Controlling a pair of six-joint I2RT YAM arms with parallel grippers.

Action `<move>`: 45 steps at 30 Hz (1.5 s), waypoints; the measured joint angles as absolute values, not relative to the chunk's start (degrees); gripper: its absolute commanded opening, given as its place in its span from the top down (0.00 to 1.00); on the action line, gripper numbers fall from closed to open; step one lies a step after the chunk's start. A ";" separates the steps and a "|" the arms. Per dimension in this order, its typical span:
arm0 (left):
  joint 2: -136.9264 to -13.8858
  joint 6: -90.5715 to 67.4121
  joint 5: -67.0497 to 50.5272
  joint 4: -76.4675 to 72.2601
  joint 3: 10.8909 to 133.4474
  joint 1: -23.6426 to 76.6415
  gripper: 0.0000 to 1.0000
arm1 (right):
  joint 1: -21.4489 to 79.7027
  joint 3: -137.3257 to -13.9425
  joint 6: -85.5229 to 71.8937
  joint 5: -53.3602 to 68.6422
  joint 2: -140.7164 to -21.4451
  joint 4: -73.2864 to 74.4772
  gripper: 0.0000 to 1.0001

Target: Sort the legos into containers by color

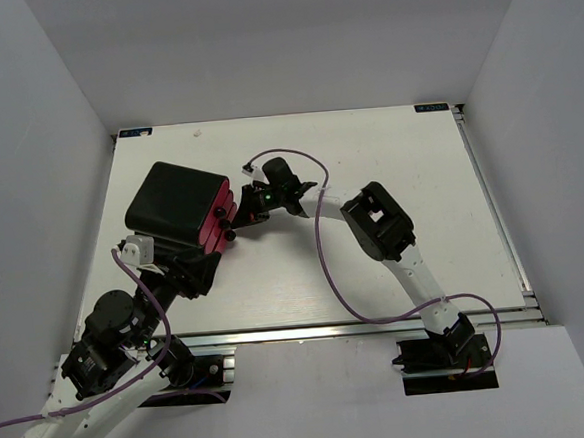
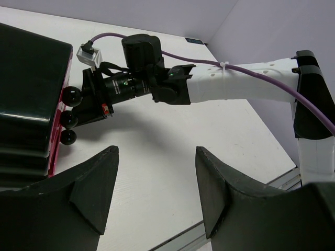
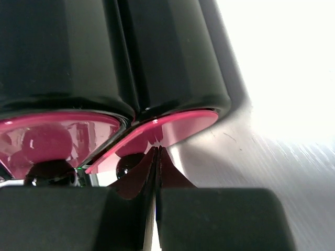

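The black cabinet (image 1: 176,202) stands on the left half of the table, its magenta-pink drawers (image 1: 218,219) facing right. In the left wrist view three round black knobs (image 2: 68,119) line the drawer fronts (image 2: 56,137). My right gripper (image 1: 240,221) is shut, and its tips (image 3: 157,151) press against a pink drawer face (image 3: 183,123) just right of a knob (image 3: 125,166), holding nothing. My left gripper (image 2: 157,157) is open and empty over bare table, just in front of the cabinet (image 2: 26,89). No legos are in view.
The right arm (image 1: 378,223) reaches across the middle of the white table (image 1: 388,162), its purple cable (image 1: 324,247) looping over the surface. Grey walls close in three sides. A metal rail (image 1: 360,327) runs along the near edge.
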State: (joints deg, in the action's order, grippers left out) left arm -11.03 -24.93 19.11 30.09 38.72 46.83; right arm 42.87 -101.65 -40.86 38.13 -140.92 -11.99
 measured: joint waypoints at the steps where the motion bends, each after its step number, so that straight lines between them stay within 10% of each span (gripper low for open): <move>1: -11.03 -24.95 19.11 30.09 38.72 46.83 0.30 | 42.87 -101.86 -41.15 38.39 -141.08 -12.14 1.00; 21: -11.03 -24.95 19.46 30.13 38.72 46.83 0.30 | 41.69 -95.53 -35.11 36.49 -137.84 -11.66 1.00; 30: -10.07 -23.86 17.15 29.67 37.80 46.83 0.09 | 37.60 -76.60 -3.77 19.20 -102.30 5.74 0.36; 45: -21.08 -20.27 7.57 26.72 37.30 46.83 0.02 | 37.17 -45.80 8.99 4.29 -57.87 16.51 0.11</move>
